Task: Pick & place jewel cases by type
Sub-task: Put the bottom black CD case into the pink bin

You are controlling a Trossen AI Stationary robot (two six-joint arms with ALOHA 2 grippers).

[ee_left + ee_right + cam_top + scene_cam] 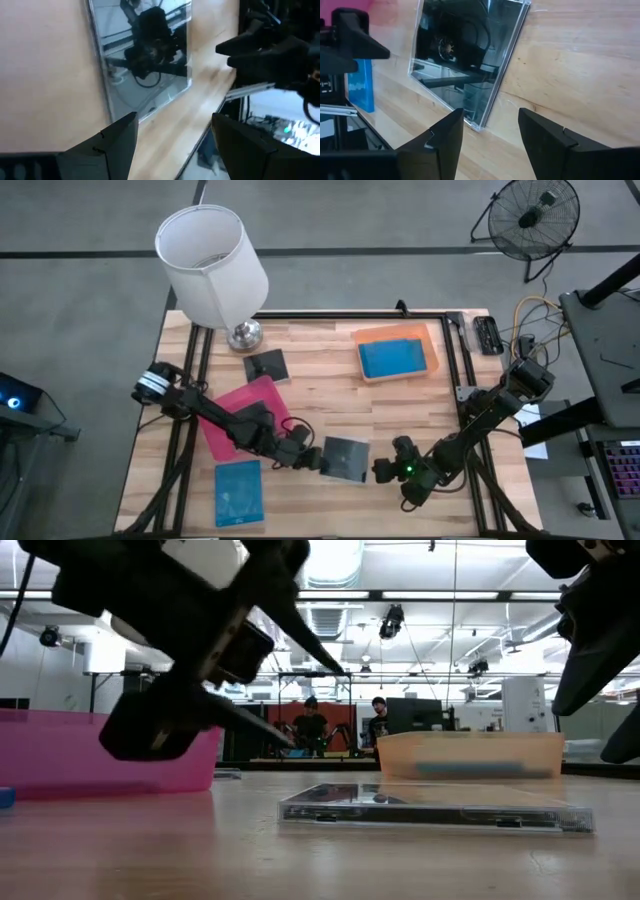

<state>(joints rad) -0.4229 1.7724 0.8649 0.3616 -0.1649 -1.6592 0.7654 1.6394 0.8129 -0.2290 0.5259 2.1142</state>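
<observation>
Jewel cases lie scattered across my wooden table [330, 415], and the one under inspection is a dark case [346, 458] lying flat on the bare wood near the front edge, between my two grippers. My left gripper [318, 463] sits just beside its left edge with the fingers [112, 145] spread apart and nothing between them; in the left wrist view the case [145, 55] lies ahead of the fingertips, apart from them. My right gripper [380, 470] sits just beside the case's right edge, its fingers [445, 140] also parted and empty, with a corner of the case [470, 60] lying just ahead of the gap between them. In the low view the case [430, 808] rests level on the wood, both grippers clear of it. A second dark case [267, 366] lies toward the back of the table, near the base of a white lamp [212, 265]. One blue case [239, 492] lies flat on the wood at the front left, beside the pink tray [245, 415]. Another blue case [392, 358] rests inside the orange tray [431, 345] at the back right. My left arm crosses over the pink tray, and I cannot tell what the tray holds beneath it. Two people show in the room beyond the table.
</observation>
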